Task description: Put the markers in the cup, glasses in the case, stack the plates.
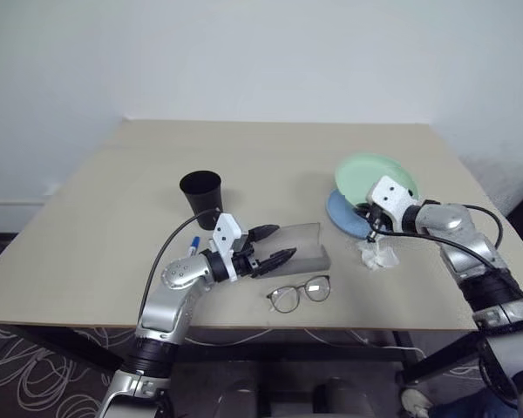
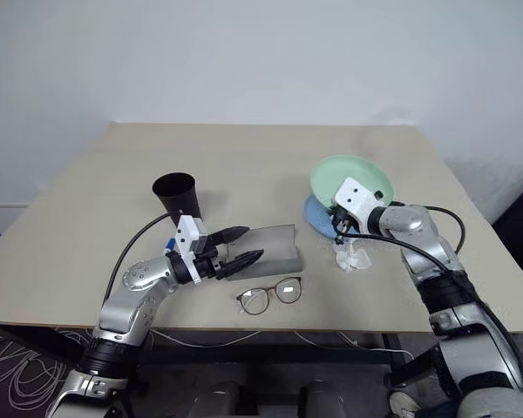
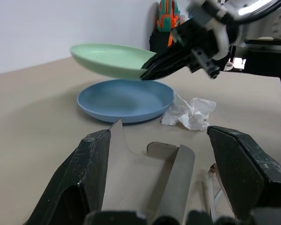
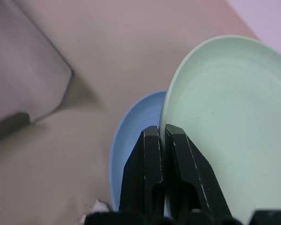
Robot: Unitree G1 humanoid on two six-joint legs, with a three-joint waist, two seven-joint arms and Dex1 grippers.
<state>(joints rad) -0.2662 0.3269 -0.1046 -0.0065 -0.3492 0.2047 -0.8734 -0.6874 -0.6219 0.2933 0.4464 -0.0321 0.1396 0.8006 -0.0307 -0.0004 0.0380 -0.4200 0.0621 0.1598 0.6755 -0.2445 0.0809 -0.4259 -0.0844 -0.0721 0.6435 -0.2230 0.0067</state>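
Green plate (image 1: 375, 177) in right claw (image 1: 369, 232)

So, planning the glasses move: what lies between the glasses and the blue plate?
In the left eye view, the right end of the glasses case lies between the glasses and the blue plate.

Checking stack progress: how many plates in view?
2. The mint green plate is lifted and tilted, its rim pinched by the right end effector. The light blue plate lies flat on the table beneath it.
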